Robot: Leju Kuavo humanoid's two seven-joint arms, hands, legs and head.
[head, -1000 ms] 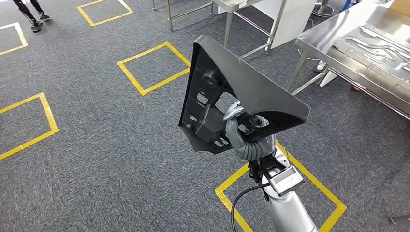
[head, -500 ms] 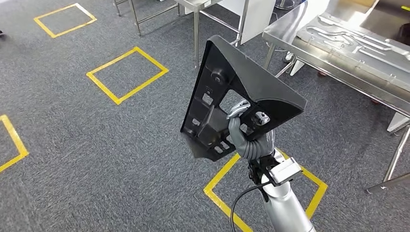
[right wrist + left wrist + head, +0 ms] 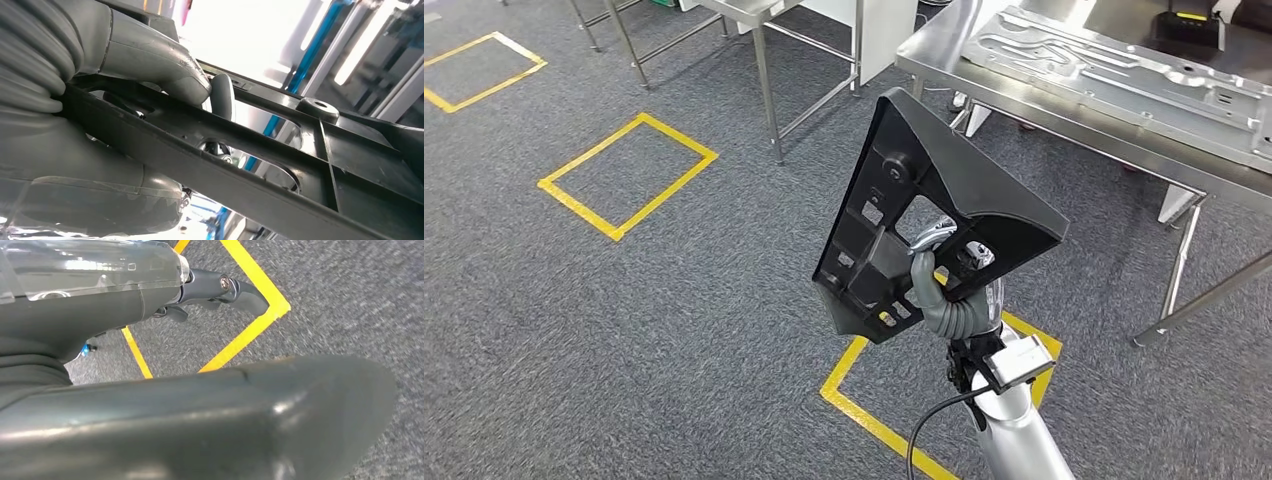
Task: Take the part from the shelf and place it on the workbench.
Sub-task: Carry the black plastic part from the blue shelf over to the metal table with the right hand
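So the right robot hand (image 3: 942, 290) was gripping one black plastic part (image 3: 924, 215), a triangular ribbed panel, fingers wrapped through an opening in it, thumb pressed on a rib. The part was up in the air over the grey carpet (image 3: 624, 300), tilted, near but not touching the steel table (image 3: 1024, 95) on the right. One pressed metal panel (image 3: 1114, 70) lay on that table. Counted three yellow tape squares (image 3: 629, 173) on the floor. Left robot hand (image 3: 220, 290) hung over the carpet; couldn't tell whether its fingers were spread or curled.
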